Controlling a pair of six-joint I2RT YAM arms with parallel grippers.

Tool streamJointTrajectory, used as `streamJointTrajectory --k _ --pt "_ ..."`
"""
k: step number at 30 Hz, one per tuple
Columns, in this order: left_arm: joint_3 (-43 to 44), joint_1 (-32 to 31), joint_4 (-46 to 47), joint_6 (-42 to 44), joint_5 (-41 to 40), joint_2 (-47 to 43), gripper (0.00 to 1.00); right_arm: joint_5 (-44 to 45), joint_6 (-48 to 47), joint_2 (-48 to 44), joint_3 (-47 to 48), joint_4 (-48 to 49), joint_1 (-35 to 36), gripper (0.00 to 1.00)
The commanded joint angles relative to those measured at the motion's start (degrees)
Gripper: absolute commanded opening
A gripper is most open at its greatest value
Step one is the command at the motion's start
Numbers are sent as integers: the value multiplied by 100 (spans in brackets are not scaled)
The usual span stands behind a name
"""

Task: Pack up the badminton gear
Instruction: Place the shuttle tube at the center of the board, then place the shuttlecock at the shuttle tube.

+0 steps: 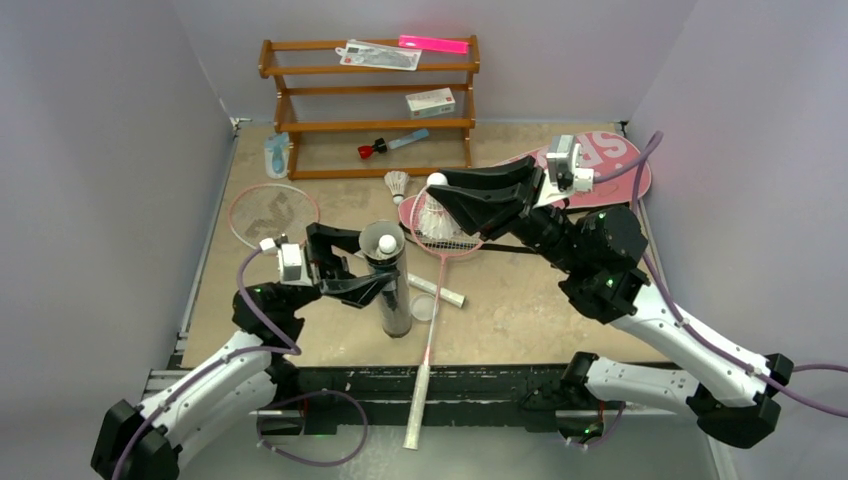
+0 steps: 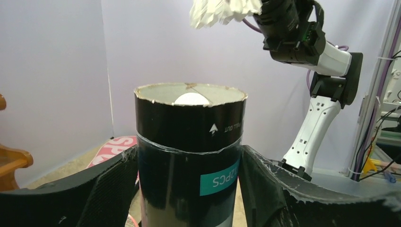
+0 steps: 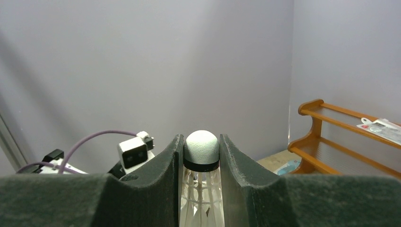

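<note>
Hovering up and to the right of the tube's mouth, the right claw (image 1: 445, 196) is clenched on a white feather shuttlecock (image 3: 201, 147), pinched at the base of its cork. The left claw (image 1: 372, 262) grasps the upright black tube (image 2: 189, 137) on the table (image 1: 520, 300). The shuttlecock looks feather-light and fragile, so hold the firm cork, never the feathers; the tube seems stiff and slick, best taken mid-body.
</note>
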Motion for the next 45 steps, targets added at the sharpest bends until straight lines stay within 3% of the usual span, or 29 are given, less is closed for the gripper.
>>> streamJointTrajectory --k 1,6,19,31,36,41,45 --pt "282 14 -1254 434 -5 -582 73 31 -75 171 309 295 14 25" --pt "469 14 -2064 418 -52 -750 77 -428 16 570 559 572 21 25" --pt "1692 10 -5379 1142 -235 -1299 84 -1179 702 1265 837 951 27 24" --pt "2458 15 -7051 1492 -498 -1617 87 -1158 1153 1466 668 1179 41 21" --pt "2681 9 -7395 1273 -1077 -1767 88 -1057 1187 1528 523 1285 106 20" --pt "3128 12 -8193 336 -2600 -1800 93 -991 1126 1546 430 1283 152 20" --pt "3377 14 -8493 136 -2902 -1823 94 -981 1144 1542 381 1290 176 20"
